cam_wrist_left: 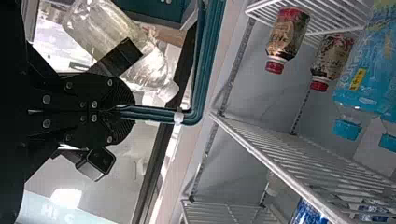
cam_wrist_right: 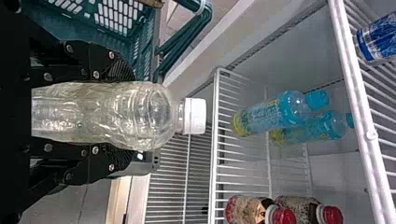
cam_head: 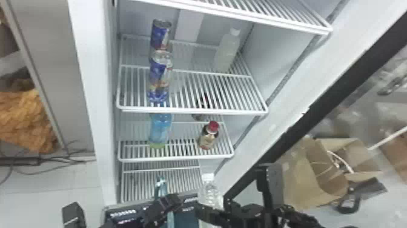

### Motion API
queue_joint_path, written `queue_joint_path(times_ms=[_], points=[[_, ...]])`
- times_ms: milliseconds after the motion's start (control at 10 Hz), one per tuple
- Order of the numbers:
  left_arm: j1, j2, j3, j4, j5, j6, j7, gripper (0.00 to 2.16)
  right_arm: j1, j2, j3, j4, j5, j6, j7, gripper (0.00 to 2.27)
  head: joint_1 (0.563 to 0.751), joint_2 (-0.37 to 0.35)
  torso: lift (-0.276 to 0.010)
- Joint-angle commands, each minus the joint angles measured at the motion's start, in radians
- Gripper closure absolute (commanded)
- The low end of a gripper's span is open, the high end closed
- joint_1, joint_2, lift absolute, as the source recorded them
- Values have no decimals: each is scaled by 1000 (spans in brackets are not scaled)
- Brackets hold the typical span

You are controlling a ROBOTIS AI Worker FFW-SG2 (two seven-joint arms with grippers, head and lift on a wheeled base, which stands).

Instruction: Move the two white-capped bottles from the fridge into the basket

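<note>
My left gripper (cam_head: pixel 160 209) is at the basket (cam_head: pixel 123 213); in the left wrist view the left gripper (cam_wrist_left: pixel 122 110) is shut on the basket's teal handle (cam_wrist_left: pixel 203 60). Beside it, at the basket's right end, my right gripper (cam_head: pixel 215 209) holds a clear white-capped bottle (cam_head: pixel 209 191) upright. In the right wrist view the right gripper (cam_wrist_right: pixel 122 115) has its fingers on both sides of that bottle (cam_wrist_right: pixel 144 115), the white cap pointing away from the wrist. The other white-capped bottle (cam_head: pixel 227 51) stands at the back right of an upper fridge shelf.
Blue cans (cam_head: pixel 160 71) line the left of the upper shelf (cam_head: pixel 193 110). Below stand a blue bottle (cam_head: pixel 160 130) and a red-capped bottle (cam_head: pixel 208 136). The fridge's side wall (cam_head: pixel 92 91) rises at the left; a cardboard box (cam_head: pixel 309 172) lies at the right.
</note>
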Motion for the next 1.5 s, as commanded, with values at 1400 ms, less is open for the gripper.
queue_joint_path(times_ms=[1400], points=[[3, -2, 5, 0, 4, 0, 0, 1161, -65, 17, -6, 59, 44, -617, -55, 228, 695, -350, 0]])
